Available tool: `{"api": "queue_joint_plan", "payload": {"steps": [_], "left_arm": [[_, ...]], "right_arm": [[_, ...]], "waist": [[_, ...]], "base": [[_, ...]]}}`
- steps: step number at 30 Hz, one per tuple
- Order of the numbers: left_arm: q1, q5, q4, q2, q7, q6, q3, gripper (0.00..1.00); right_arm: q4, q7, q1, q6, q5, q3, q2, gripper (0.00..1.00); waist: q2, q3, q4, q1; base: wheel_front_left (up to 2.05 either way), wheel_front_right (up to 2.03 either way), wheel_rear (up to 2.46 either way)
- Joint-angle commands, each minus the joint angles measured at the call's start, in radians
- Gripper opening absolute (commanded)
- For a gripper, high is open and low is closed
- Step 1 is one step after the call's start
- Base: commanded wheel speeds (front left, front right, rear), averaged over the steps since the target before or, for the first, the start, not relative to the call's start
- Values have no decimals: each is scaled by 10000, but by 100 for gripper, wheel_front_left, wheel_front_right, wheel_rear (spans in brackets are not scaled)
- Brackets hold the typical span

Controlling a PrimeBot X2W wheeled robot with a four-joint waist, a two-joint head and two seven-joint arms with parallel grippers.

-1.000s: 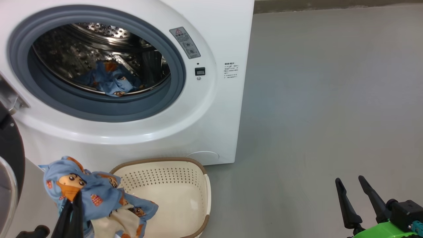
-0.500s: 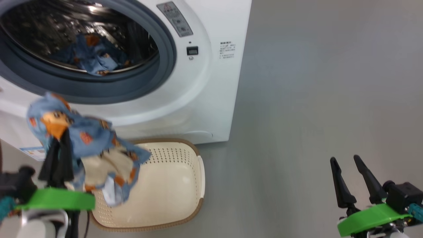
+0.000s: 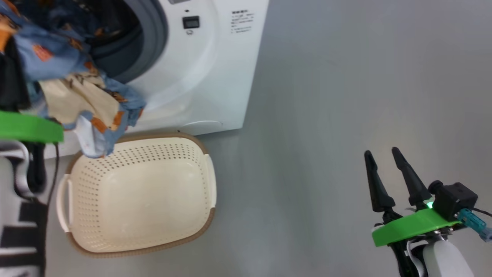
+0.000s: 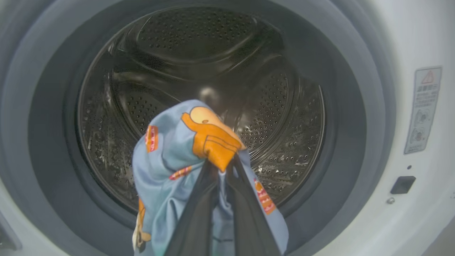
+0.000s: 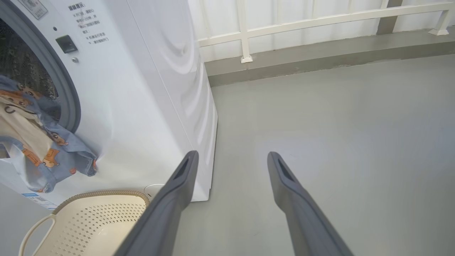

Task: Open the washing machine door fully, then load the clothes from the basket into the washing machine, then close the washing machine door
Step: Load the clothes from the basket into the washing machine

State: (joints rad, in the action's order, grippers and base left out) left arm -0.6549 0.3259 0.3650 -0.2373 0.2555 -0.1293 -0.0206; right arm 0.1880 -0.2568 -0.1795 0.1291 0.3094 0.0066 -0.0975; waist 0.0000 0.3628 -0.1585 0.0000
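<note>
Left hand (image 4: 222, 167): clenched on a bunched fold of the clothes (image 4: 167, 170), raised just before the drum mouth.
Clothes: light blue print with a cream underside, hanging limp below the fingers; in the head view, lower tail drooping above the far rim of the basket (image 3: 165, 135).
Handling: soft, light, shapeless; no risk of breaking, but prone to trail and catch. Best pinched at a gathered fold near the middle, as here, to keep the tail short.
Rubber ring (image 4: 341, 106): likely snag point for the dangling tail on the way in.
Drum (image 4: 199, 46): open and dark beyond the ring; release probably best made well inside.
Basket: on the floor (image 3: 346, 96), just beside the washing machine (image 3: 215, 77), apparently emptied.
Right hand (image 3: 381, 152): fingers spread, grasping nothing, well apart from the machine.
</note>
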Motion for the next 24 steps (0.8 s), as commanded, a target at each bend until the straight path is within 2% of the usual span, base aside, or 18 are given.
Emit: {"api": "queue_joint_plan", "payload": {"steps": [1, 9, 15, 24], "left_arm": [[-577, 206, 46, -525, 63, -14, -192, 0], [-2751, 918, 2694, -1320, 63, -14, 190, 0], [-4151, 868, 4720, -1834, 63, -14, 796, 0], [-5413, 713, 6509, -2187, 63, -14, 1329, 0]], "right_arm": [[-215, -49, -161, 16, 12, 294, 2, 100], [-234, -49, -497, 16, 82, 497, 255, 100], [-295, -49, -693, 16, 110, 659, 359, 100], [-356, -49, -870, 16, 146, 907, 430, 100]], "waist": [[0, 552, -578, 0], [0, 1131, -1178, 0], [0, 1511, -1581, 0], [0, 1945, -1968, 0]], "base": [[0, 0, 0], [0, 0, 0], [0, 0, 0], [0, 0, 0]]}}
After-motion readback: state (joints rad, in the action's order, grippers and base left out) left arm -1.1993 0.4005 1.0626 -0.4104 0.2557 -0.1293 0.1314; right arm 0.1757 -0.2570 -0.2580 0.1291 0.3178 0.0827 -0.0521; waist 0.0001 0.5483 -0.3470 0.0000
